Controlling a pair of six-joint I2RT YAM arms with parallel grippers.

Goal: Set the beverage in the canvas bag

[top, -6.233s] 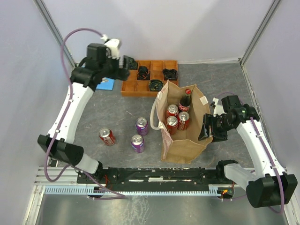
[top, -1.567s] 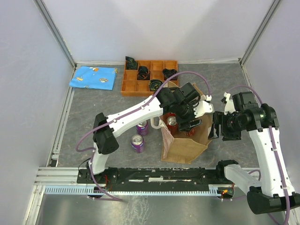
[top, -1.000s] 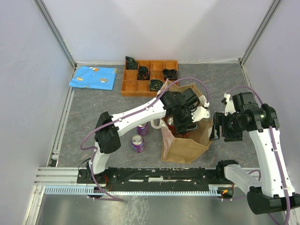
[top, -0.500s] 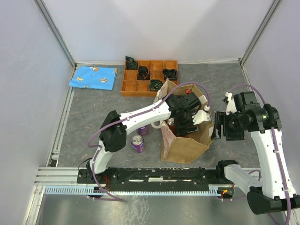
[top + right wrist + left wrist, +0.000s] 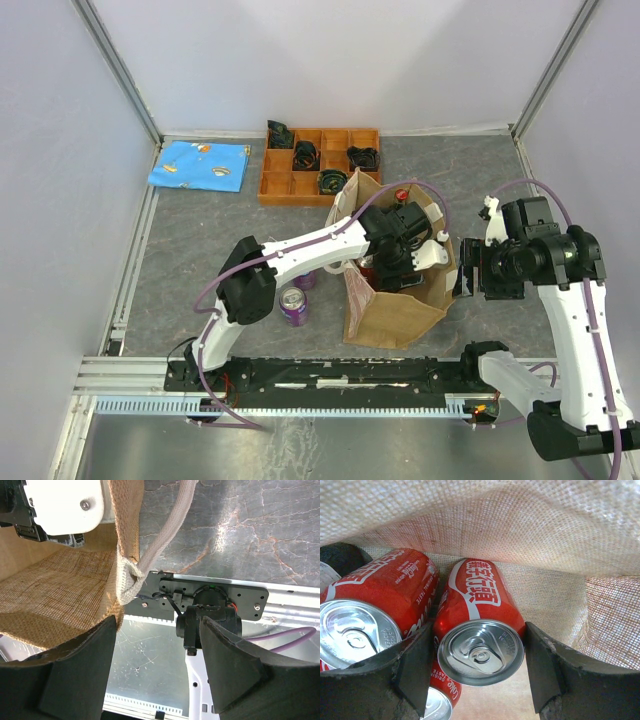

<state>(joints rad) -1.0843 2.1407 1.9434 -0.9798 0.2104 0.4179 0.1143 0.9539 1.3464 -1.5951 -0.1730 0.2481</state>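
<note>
Cola cans (image 5: 380,587), four red ones counted, deep inside canvas bag (image 5: 392,316). Middle cola can (image 5: 481,600), printed with white Chinese characters, clasped between left gripper (image 5: 477,652) fingers; neighbour lettered "Original Taste". Right gripper (image 5: 157,675) spread wide beside bag's rim, clamping nothing. Two purple cans (image 5: 292,306) outside on table (image 5: 200,250).

Top cam: high, behind arm bases, looks down on whole counter (image 5: 200,250) w/ canvas bag (image 5: 395,315). Left wrist cam: inside bag, v. close on red can (image 5: 480,610). Right wrist cam: beside bag's outer wall, facing near counter edge. All 3 share bag.
</note>
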